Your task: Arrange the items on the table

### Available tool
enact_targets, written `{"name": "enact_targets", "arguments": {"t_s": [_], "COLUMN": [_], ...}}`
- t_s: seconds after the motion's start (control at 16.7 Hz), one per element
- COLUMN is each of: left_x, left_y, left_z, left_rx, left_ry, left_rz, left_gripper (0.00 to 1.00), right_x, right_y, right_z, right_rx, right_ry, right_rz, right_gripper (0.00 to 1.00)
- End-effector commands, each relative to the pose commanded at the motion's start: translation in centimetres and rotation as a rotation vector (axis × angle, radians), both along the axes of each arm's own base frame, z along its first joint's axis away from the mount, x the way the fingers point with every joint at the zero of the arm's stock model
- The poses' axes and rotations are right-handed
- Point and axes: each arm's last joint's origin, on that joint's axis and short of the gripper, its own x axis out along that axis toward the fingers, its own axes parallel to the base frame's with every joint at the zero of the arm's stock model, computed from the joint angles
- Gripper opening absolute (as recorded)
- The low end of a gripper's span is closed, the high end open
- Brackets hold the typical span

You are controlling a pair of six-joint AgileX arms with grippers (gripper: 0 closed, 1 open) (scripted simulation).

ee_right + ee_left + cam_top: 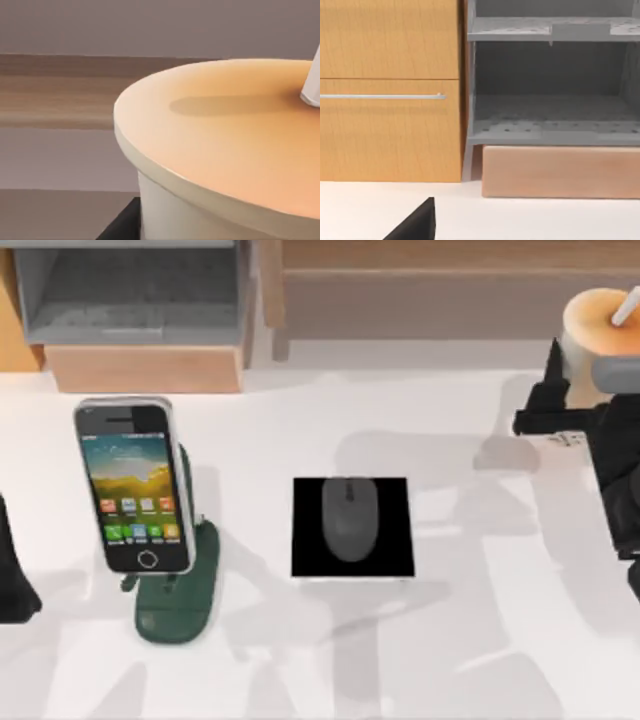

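White bench carries a phone upright on its green stand so the screen shows, and a mouse centred on a black pad. Right hand is at the cup, far right; I cannot tell its opening. Left arm is parked at the left edge.

You see the drink cup close up: orange top, pale beige side wall beneath the rim. The white straw enters the top and casts a shadow across it. A dark edge sits beside the cup's side.
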Motion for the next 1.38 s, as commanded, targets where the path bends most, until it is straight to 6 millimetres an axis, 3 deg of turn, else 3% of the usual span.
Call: {"name": "enact_targets", "arguments": {"t_s": [0.48,0.78,1.08,1.38], "left_x": [0.0,0.0,0.0,0.0], "left_y": [0.0,0.0,0.0,0.0], "left_z": [0.0,0.0,0.0,0.0], "left_rx": [0.000,0.000,0.000,0.000], "left_ry": [0.000,0.000,0.000,0.000], "left_rz": [0.000,0.000,0.000,0.000], "left_gripper": [1.00,1.00,1.00,1.00], "right_x": [3.2,5.4,7.5,10.3], "right_y": [-0.6,-1.5,-3.7,-7.9], "right_z": [5.2,7.6,9.7,11.7], "right_rx": [-0.036,-0.110,-0.108,-0.101], "right_ry": [-0.182,-0.207,-0.193,-0.113], "right_rz": [0.062,0.101,0.077,0.011], "right_gripper": [0.00,0.00,0.00,0.00]}}
